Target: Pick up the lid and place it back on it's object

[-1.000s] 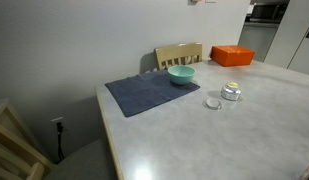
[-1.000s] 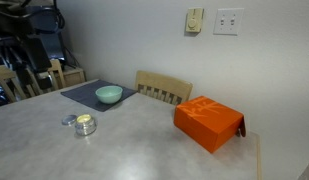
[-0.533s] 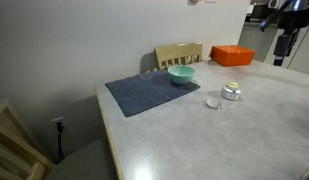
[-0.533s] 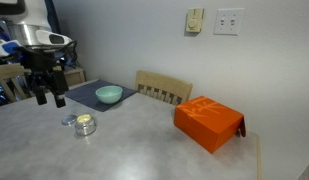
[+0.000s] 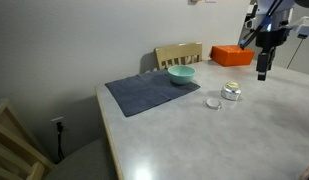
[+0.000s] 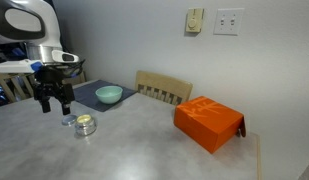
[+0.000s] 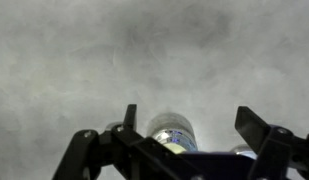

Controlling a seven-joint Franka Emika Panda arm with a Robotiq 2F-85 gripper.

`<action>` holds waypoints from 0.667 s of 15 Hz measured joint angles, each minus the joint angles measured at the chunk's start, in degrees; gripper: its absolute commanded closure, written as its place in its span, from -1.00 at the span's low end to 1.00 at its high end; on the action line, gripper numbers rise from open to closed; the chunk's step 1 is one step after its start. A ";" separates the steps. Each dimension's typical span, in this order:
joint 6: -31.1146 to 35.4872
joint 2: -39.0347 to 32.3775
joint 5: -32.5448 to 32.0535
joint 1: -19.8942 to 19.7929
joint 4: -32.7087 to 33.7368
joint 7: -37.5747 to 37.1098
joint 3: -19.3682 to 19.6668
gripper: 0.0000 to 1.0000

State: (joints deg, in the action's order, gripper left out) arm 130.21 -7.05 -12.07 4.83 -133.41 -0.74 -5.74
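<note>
A small shiny jar (image 5: 231, 92) stands open on the grey table, with its small round lid (image 5: 213, 102) lying flat beside it. Both show in both exterior views: the jar (image 6: 86, 124) and the lid (image 6: 69, 121). My gripper (image 5: 262, 72) hangs open and empty above the table, close to the jar but apart from it. In an exterior view it (image 6: 52, 105) hovers just above and behind the lid. In the wrist view the open jaws (image 7: 186, 115) frame the jar (image 7: 174, 135) at the bottom edge; the lid is mostly hidden there.
A teal bowl (image 5: 181, 74) sits on a dark placemat (image 5: 149, 93) behind the jar. An orange box (image 6: 208, 123) lies farther along the table. A wooden chair (image 6: 162, 88) stands against the table's far edge by the wall.
The arm has come into the first exterior view and moved down and in over the table toward the jar and lid. Its jaws stay open. Jar and lid have not moved.
</note>
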 measured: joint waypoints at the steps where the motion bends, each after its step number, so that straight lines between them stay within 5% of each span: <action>1: 0.45 0.00 0.38 0.00 -0.03 0.13 0.02 -1.00; 10: 19.10 -12.65 1.09 1.60 0.34 -2.89 0.53 -1.00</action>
State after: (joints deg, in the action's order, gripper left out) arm 149.32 -19.70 -10.97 6.43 -133.08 -3.63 -5.21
